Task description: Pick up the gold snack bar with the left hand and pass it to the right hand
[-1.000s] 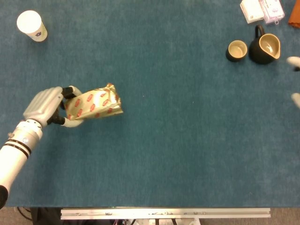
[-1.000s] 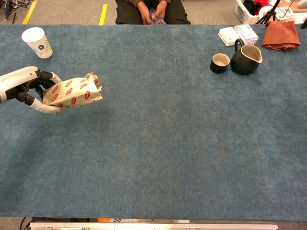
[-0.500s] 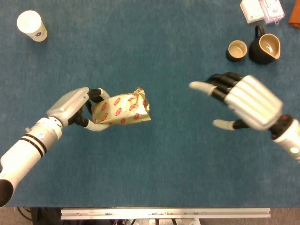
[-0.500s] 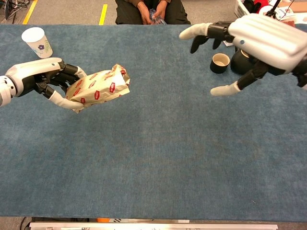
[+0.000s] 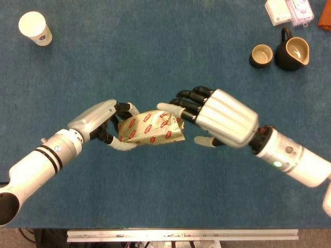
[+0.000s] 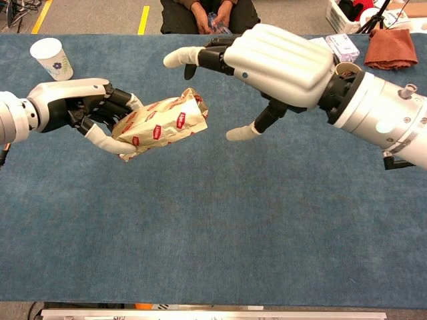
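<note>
Left hand [image 5: 101,120] wrapped around the left end of the gold snack bar [image 5: 151,127], fingers curled over the top and thumb tucked under, holding it clear of the blue table [image 5: 165,201]. Bar roughly level in the head view, crimped right end tipped a little upward in the chest view, red labels scattered across the wrapper. Held above the middle of the table, slightly left of centre.

Right hand [image 5: 220,118] spread wide just to the right of the bar, gripping nothing. Fingertips [image 5: 166,107] reaching over the bar's right end from the far side, thumb [image 5: 205,140] hanging below and to the right of it. Cannot tell from either view whether the fingertips touch the wrapper; in the chest view a gap shows between thumb and bar.

Same pair seen from the chest: left hand [image 6: 77,107] at the left, bar [image 6: 160,121] in its grasp, right hand [image 6: 273,63] large and close to the camera, white forearm running off to the right.

Far left on the table, a white paper cup [image 5: 35,28] standing upright. Far right, a small dark cup [image 5: 261,56] just beside a dark pitcher [image 5: 292,52], both upright, with white packets [image 5: 288,11] beyond them and an orange cloth [image 6: 391,48] at the far right corner. Past the far edge, a seated person [image 6: 210,15] partly visible.
</note>
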`<control>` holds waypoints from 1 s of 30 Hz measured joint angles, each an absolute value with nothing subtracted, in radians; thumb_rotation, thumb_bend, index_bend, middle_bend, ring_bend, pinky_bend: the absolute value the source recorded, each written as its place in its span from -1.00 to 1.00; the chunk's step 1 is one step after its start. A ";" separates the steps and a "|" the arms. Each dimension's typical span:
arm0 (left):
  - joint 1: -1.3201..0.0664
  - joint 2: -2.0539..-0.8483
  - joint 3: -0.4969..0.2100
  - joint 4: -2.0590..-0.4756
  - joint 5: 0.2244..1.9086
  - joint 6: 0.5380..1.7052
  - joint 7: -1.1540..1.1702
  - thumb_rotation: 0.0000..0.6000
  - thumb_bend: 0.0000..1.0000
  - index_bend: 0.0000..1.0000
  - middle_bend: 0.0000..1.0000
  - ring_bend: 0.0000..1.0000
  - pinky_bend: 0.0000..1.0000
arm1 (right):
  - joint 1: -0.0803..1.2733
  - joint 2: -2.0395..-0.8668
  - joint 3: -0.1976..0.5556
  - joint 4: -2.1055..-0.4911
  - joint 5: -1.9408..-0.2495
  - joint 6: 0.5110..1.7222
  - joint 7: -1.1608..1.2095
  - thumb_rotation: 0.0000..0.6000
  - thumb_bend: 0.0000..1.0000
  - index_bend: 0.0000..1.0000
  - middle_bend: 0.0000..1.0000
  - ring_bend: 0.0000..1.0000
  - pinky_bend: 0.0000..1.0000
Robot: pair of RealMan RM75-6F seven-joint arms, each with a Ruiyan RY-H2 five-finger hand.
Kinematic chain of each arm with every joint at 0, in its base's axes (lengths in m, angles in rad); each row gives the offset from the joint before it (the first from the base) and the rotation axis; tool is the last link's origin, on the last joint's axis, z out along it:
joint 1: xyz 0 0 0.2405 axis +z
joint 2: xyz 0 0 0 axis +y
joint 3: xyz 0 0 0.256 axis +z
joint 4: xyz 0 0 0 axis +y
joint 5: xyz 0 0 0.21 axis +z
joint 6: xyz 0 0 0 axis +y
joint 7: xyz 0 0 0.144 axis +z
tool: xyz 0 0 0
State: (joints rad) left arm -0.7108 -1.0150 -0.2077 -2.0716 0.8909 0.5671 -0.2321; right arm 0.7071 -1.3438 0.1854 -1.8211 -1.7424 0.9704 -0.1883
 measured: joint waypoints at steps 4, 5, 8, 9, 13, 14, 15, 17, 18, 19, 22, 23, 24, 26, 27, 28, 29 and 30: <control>-0.726 -1.003 -0.206 -2.082 0.882 0.551 -0.245 1.00 -0.53 0.02 -0.01 -0.23 -0.09 | 0.738 -1.370 0.189 -1.810 -1.719 0.945 -0.202 1.00 -0.98 -0.71 -0.43 -0.54 -0.30; -0.729 -0.999 -0.206 -2.085 0.881 0.548 -0.246 1.00 -0.53 0.02 -0.02 -0.23 -0.09 | 0.746 -1.378 0.188 -1.807 -1.711 0.938 -0.203 1.00 -0.97 -0.71 -0.43 -0.54 -0.30; -0.737 -0.991 -0.204 -2.095 0.877 0.543 -0.253 1.00 -0.53 0.02 -0.02 -0.23 -0.09 | 0.762 -1.393 0.185 -1.799 -1.699 0.927 -0.211 1.00 -0.93 -0.71 -0.43 -0.54 -0.30; -0.739 -0.989 -0.205 -2.098 0.874 0.539 -0.259 1.00 -0.53 0.02 -0.02 -0.23 -0.09 | 0.766 -1.398 0.184 -1.797 -1.697 0.926 -0.212 1.00 -0.92 -0.71 -0.43 -0.54 -0.30; -0.752 -0.976 -0.204 -2.106 0.869 0.515 -0.278 1.00 -0.53 0.02 -0.02 -0.23 -0.08 | 0.784 -1.416 0.183 -1.788 -1.682 0.924 -0.206 1.00 -0.75 -0.70 -0.40 -0.54 -0.30; -0.754 -0.975 -0.203 -2.107 0.869 0.511 -0.281 1.00 -0.53 0.02 -0.03 -0.23 -0.08 | 0.789 -1.420 0.183 -1.786 -1.677 0.923 -0.202 1.00 -0.68 -0.65 -0.36 -0.53 -0.30; -0.756 -0.974 -0.203 -2.108 0.868 0.508 -0.284 1.00 -0.53 0.01 -0.03 -0.23 -0.08 | 0.793 -1.422 0.184 -1.785 -1.675 0.922 -0.197 1.00 -0.63 -0.60 -0.34 -0.52 -0.30; -0.761 -0.971 -0.202 -2.110 0.868 0.500 -0.292 1.00 -0.53 0.00 -0.03 -0.23 -0.08 | 0.804 -1.427 0.185 -1.779 -1.672 0.920 -0.186 1.00 -0.45 -0.41 -0.24 -0.43 -0.25; -0.763 -0.969 -0.202 -2.111 0.869 0.497 -0.296 1.00 -0.53 -0.01 -0.03 -0.23 -0.08 | 0.809 -1.431 0.185 -1.773 -1.671 0.921 -0.181 1.00 -0.39 -0.33 -0.20 -0.40 -0.23; -0.765 -0.967 -0.202 -2.112 0.870 0.494 -0.300 1.00 -0.53 -0.02 -0.04 -0.23 -0.08 | 0.813 -1.435 0.186 -1.768 -1.671 0.923 -0.176 1.00 -0.28 -0.20 -0.13 -0.33 -0.19; -0.768 -0.964 -0.204 -2.112 0.871 0.483 -0.314 1.00 -0.53 -0.11 -0.05 -0.24 -0.08 | 0.824 -1.450 0.184 -1.749 -1.674 0.928 -0.169 1.00 -0.12 0.05 0.00 -0.19 -0.10; -0.769 -0.962 -0.205 -2.112 0.871 0.478 -0.321 1.00 -0.53 -0.18 -0.06 -0.25 -0.08 | 0.827 -1.456 0.182 -1.742 -1.676 0.932 -0.168 1.00 -0.08 0.11 0.06 -0.14 -0.07; -0.769 -0.960 -0.205 -2.111 0.871 0.472 -0.326 1.00 -0.53 -0.24 -0.08 -0.26 -0.08 | 0.829 -1.460 0.181 -1.736 -1.677 0.935 -0.168 1.00 -0.07 0.15 0.09 -0.11 -0.06; -0.769 -0.954 -0.206 -2.107 0.875 0.460 -0.338 1.00 -0.53 -0.42 -0.19 -0.33 -0.08 | 0.833 -1.470 0.176 -1.724 -1.679 0.945 -0.168 1.00 -0.03 0.23 0.14 -0.06 -0.02; -0.769 -0.951 -0.206 -2.105 0.877 0.454 -0.342 1.00 -0.53 -0.48 -0.25 -0.38 -0.08 | 0.833 -1.474 0.174 -1.719 -1.679 0.950 -0.168 1.00 -0.02 0.24 0.15 -0.04 -0.01; -0.769 -0.948 -0.206 -2.103 0.879 0.447 -0.347 1.00 -0.54 -0.58 -0.36 -0.49 -0.08 | 0.834 -1.477 0.172 -1.714 -1.680 0.955 -0.167 1.00 -0.02 0.26 0.16 -0.03 0.00; -0.767 -0.944 -0.206 -2.100 0.883 0.440 -0.356 1.00 -0.54 -0.66 -0.46 -0.60 -0.10 | 0.834 -1.480 0.169 -1.708 -1.682 0.962 -0.166 1.00 -0.02 0.26 0.17 -0.02 0.01; -0.764 -0.942 -0.207 -2.098 0.887 0.436 -0.364 1.00 -0.54 -0.72 -0.53 -0.68 -0.13 | 0.833 -1.481 0.166 -1.706 -1.683 0.968 -0.166 1.00 -0.02 0.27 0.17 -0.02 0.01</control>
